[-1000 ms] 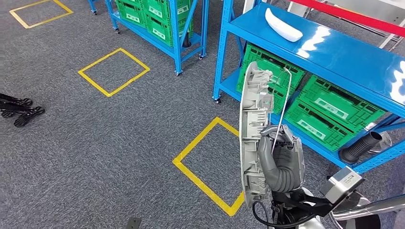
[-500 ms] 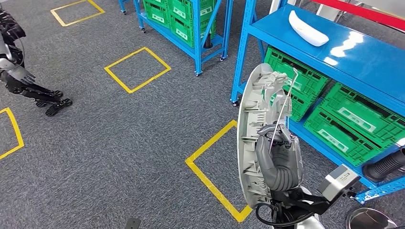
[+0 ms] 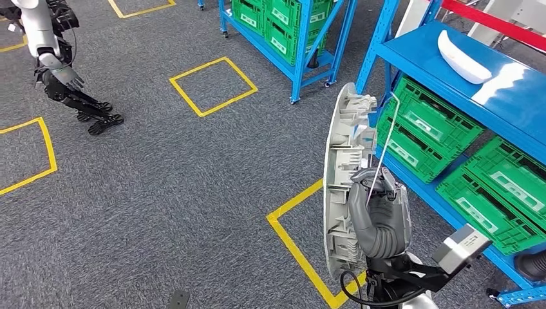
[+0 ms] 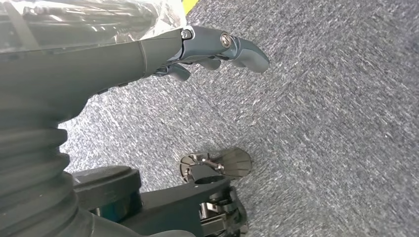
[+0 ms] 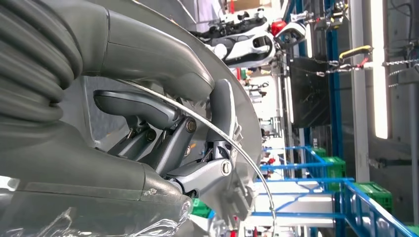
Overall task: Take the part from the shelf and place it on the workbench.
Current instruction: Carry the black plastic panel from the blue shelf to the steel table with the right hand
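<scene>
The right hand grips the grey part upright over grey carpet with yellow taped squares. Blue shelves with green crates stand at 2 o'clock. The left hand hangs empty, fingers apart.

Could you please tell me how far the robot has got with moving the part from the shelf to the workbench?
Done: the grey part is off the shelf and gripped by the right hand, standing upright on edge above the carpet. In hand: it is being carried beside the blue shelf; the left hand hangs with nothing in it. Left: reaching the workbench and setting the part down there.
</scene>
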`<state>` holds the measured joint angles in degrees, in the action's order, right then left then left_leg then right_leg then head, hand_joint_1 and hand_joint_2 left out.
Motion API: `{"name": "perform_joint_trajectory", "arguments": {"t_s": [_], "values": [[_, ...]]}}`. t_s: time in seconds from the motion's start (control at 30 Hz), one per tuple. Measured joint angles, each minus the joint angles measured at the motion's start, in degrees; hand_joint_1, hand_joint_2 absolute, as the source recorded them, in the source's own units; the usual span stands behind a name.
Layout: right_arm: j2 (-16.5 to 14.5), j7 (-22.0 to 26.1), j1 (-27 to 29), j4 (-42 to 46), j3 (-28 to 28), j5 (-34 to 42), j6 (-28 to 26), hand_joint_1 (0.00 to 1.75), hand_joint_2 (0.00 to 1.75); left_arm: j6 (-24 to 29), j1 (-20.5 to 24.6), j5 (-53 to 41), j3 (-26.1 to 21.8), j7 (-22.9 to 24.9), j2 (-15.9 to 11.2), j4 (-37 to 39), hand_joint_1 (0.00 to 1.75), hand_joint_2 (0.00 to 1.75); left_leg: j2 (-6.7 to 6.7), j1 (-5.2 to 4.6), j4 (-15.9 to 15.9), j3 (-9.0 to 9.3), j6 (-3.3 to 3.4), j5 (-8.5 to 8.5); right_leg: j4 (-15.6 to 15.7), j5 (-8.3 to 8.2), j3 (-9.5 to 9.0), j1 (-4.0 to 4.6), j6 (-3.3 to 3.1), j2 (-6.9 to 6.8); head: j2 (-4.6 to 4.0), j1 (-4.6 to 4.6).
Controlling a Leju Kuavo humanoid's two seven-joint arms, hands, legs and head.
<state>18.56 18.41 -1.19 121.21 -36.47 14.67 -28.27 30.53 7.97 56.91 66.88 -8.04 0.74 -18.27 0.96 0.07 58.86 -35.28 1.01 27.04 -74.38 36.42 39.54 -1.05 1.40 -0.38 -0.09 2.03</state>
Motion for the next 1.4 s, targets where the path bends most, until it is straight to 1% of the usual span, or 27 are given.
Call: {"name": "perform_joint_trajectory", "arguments": {"t_s": [0.03,0.07,0.13,0.2,0.23,0.3,0.37,0.43,0.5,0.53,0.57,0.63,0.7,0.73,0.8,0.87,0.93,1.0,1.03,1.07,1.13,1.17,1.2,1.23,1.3,1.33,1.4], "values": [[0.0,0.0,0.0,0.0,0.0,0.0,0.0,1.75,1.75,0.0,0.0,0.0,0.0,0.0,0.0,0.0,0.0,1.75,0.48,-0.08,0.1,0.03,0.05,0.06,-0.6,-0.79,0.62,0.03,-0.1,0.06,0.0,0.0],[0.0,0.0,0.0,0.0,0.0,0.0,0.0,1.75,1.75,0.0,0.0,0.0,0.0,0.0,0.0,0.0,0.0,1.75,1.01,-0.13,0.2,0.1,0.05,0.14,1.1,-2.64,0.19,0.05,-0.25,0.19,0.0,0.0],[0.0,0.0,0.0,0.0,0.0,0.0,0.0,1.75,1.75,0.0,0.1,0.0,0.0,0.0,0.1,0.0,0.0,1.75,2.06,-0.17,0.5,0.11,-0.17,0.35,8.0,-7.0,-2.45,0.02,-0.68,1.68,0.0,-0.04],[0.0,0.0,0.0,0.0,0.0,0.0,0.0,1.75,1.75,0.0,0.2,0.0,0.0,0.0,0.2,0.0,0.0,1.75,3.01,-0.06,0.8,-0.33,-0.7,0.38,13.1,-8.64,-4.42,0.02,-0.95,3.43,0.0,-0.15],[0.0,0.0,0.0,0.0,0.0,0.0,0.0,1.75,1.75,0.0,0.1,0.1,0.0,0.0,0.2,0.0,0.0,1.75,3.42,0.07,0.9,-0.6,-1.05,0.29,13.9,-8.44,-4.68,0.1,-1.04,3.85,0.0,-0.17],[0.0,0.0,-0.1,0.0,0.0,0.0,0.0,1.75,1.75,0.0,0.0,0.1,0.0,0.0,0.3,0.0,0.0,1.75,3.98,0.32,0.8,-0.81,-1.74,0.2,14.4,-8.49,-4.91,0.13,-1.41,3.13,0.0,-0.13],[0.0,0.0,-0.1,0.0,0.0,0.0,0.0,1.75,1.75,0.0,0.0,0.1,0.0,0.0,0.3,0.0,0.0,1.75,2.58,0.24,2.4,-1.41,-2.46,1.36,15.0,-8.62,-5.54,-0.11,-1.94,2.09,0.0,-0.46],[0.0,0.0,-0.1,0.0,0.0,0.0,0.0,1.75,1.75,0.0,0.2,0.1,0.0,0.0,0.3,0.0,0.0,1.75,0.51,0.34,8.1,-3.98,-3.15,4.31,15.3,-8.5,-6.14,-0.2,-2.33,0.86,0.0,-0.86],[0.0,0.0,-0.1,0.0,0.0,0.0,0.0,1.75,1.75,0.0,0.2,0.1,0.0,0.0,0.3,0.0,0.0,1.75,-0.01,0.67,14.3,-6.98,-3.6,6.44,15.2,-8.26,-6.39,-0.18,-2.49,-0.27,0.0,-0.92],[0.0,0.0,-0.1,0.0,0.0,0.0,0.0,1.75,1.75,0.0,0.2,0.1,0.0,0.0,0.3,0.0,0.0,1.75,-0.07,0.79,15.0,-7.38,-3.73,6.09,15.2,-8.14,-6.47,-0.19,-2.43,-0.75,0.0,-0.92],[0.0,0.0,-0.1,0.0,0.0,0.0,0.0,1.75,1.75,0.0,0.1,0.2,0.0,0.0,0.3,0.0,0.0,1.75,-0.17,0.89,13.7,-6.71,-3.78,4.78,15.2,-8.01,-6.59,-0.2,-2.32,-1.16,0.0,-0.93],[0.0,0.0,-0.1,0.0,0.0,0.0,0.0,1.75,1.75,0.0,0.1,0.2,0.0,0.0,0.3,0.0,0.0,1.75,-1.14,0.86,6.7,-3.05,-3.62,1.31,15.1,-7.66,-6.98,-0.2,-1.95,-1.92,0.0,-0.92],[0.0,0.0,-0.2,0.0,0.0,0.0,0.0,1.75,1.75,-0.1,0.2,0.2,0.0,0.0,0.3,0.0,0.0,1.75,-2.27,0.44,1.4,-0.36,-2.93,-0.05,15.1,-7.35,-7.25,0.03,-1.37,-2.53,0.0,-0.87],[0.0,0.0,-0.2,0.0,0.0,0.0,-0.1,1.75,1.75,-0.1,0.2,0.2,0.0,0.0,0.3,0.0,0.0,1.75,-2.48,0.2,0.6,-0.08,-2.5,0.2,15.2,-7.28,-7.33,0.13,-1.04,-2.81,0.0,-0.8],[-0.1,0.0,-0.3,0.0,0.0,0.0,-0.1,1.75,1.75,-0.1,0.1,0.2,0.0,0.0,0.3,0.0,0.0,1.75,-1.89,0.11,0.3,-0.16,-1.58,0.13,15.4,-7.15,-7.5,0.1,-0.33,-3.28,0.0,-0.67],[-0.1,-0.1,-0.4,0.0,0.0,0.0,-0.2,1.75,1.75,-0.1,0.1,0.2,0.0,0.0,0.3,0.0,0.0,1.75,-1.32,0.28,0.0,-0.02,-0.83,-0.05,14.2,-5.93,-7.05,-0.07,0.14,-2.3,0.0,-0.52],[-0.1,-0.2,-0.5,0.0,0.0,0.0,-0.3,1.75,1.75,-0.1,0.2,0.2,0.0,0.0,0.3,0.0,0.0,1.75,-0.75,0.32,-0.2,0.1,-0.3,-0.05,8.5,-2.82,-4.29,-0.09,0.2,-0.59,0.0,-0.21],[-0.1,-0.2,-0.5,0.0,0.0,0.0,-0.5,1.75,1.75,-0.1,0.2,0.2,0.0,0.0,0.4,0.0,0.0,1.75,-0.01,0.12,-0.1,0.13,-0.02,0.08,1.2,-0.37,-0.42,-0.02,0.11,0.02,0.0,-0.05],[-0.1,-0.3,-0.4,0.0,0.0,0.0,-0.6,1.75,1.75,-0.1,0.2,0.2,0.0,0.0,0.4,0.0,0.0,1.75,0.46,0.03,0.0,0.15,0.05,0.15,-0.3,-0.63,0.63,0.0,0.05,0.06,0.0,-0.05],[-0.1,-0.3,-0.4,0.0,0.0,0.0,-0.7,1.75,1.75,-0.1,0.2,0.2,0.0,0.0,0.4,0.0,0.0,1.75,0.98,-0.03,0.1,0.19,0.05,0.23,0.3,-1.95,0.7,0.0,-0.04,0.13,0.0,-0.05],[-0.1,-0.4,-0.4,0.0,0.0,0.0,-0.7,1.75,1.75,-0.1,0.2,0.3,0.0,0.0,0.4,0.0,0.0,1.75,2.1,-0.01,0.4,0.29,-0.14,0.48,6.6,-6.31,-1.66,-0.03,-0.37,1.23,0.0,-0.03],[-0.1,-0.4,-0.4,0.0,0.0,0.0,-0.7,1.75,1.75,-0.1,0.2,0.3,0.0,0.0,0.5,0.0,0.0,1.75,2.63,-0.04,0.7,0.18,-0.36,0.59,10.0,-7.86,-3.0,-0.1,-0.52,2.31,0.0,-0.09],[-0.1,-0.5,-0.4,-0.1,0.0,0.0,-0.7,1.75,1.75,-0.1,0.3,0.3,0.0,0.0,0.5,0.0,0.0,1.75,3.1,0.02,0.8,-0.05,-0.64,0.61,12.4,-8.66,-4.0,-0.11,-0.62,3.24,0.0,-0.13],[-0.1,-0.5,-0.4,-0.1,0.0,0.0,-0.7,1.75,1.75,-0.1,0.3,0.3,0.0,0.0,0.5,0.0,0.0,1.75,3.54,0.12,0.9,-0.33,-0.94,0.56,13.6,-8.71,-4.45,-0.07,-0.7,3.88,0.0,-0.19],[-0.1,-0.5,-0.5,-0.1,0.0,0.0,-0.8,1.75,1.75,-0.1,0.2,0.3,0.0,0.0,0.5,0.0,0.0,1.75,4.37,0.36,0.8,-0.68,-1.67,0.34,14.2,-8.51,-4.65,0.03,-0.96,3.47,0.0,-0.23],[-0.1,-0.5,-0.5,-0.1,0.0,0.0,-0.8,1.75,1.75,-0.2,0.1,0.3,0.0,0.0,0.5,0.0,0.0,1.75,4.22,0.37,0.9,-0.73,-2.01,0.47,14.4,-8.59,-4.85,-0.03,-1.23,3.0,0.0,-0.24],[-0.1,-0.5,-0.5,-0.1,0.0,0.0,-0.8,1.75,1.75,-0.1,0.1,0.3,0.0,0.0,0.5,0.0,0.0,1.75,2.57,0.31,3.2,-1.72,-2.69,2.0,15.0,-8.66,-5.49,-0.26,-1.77,1.82,0.0,-0.55]]}}
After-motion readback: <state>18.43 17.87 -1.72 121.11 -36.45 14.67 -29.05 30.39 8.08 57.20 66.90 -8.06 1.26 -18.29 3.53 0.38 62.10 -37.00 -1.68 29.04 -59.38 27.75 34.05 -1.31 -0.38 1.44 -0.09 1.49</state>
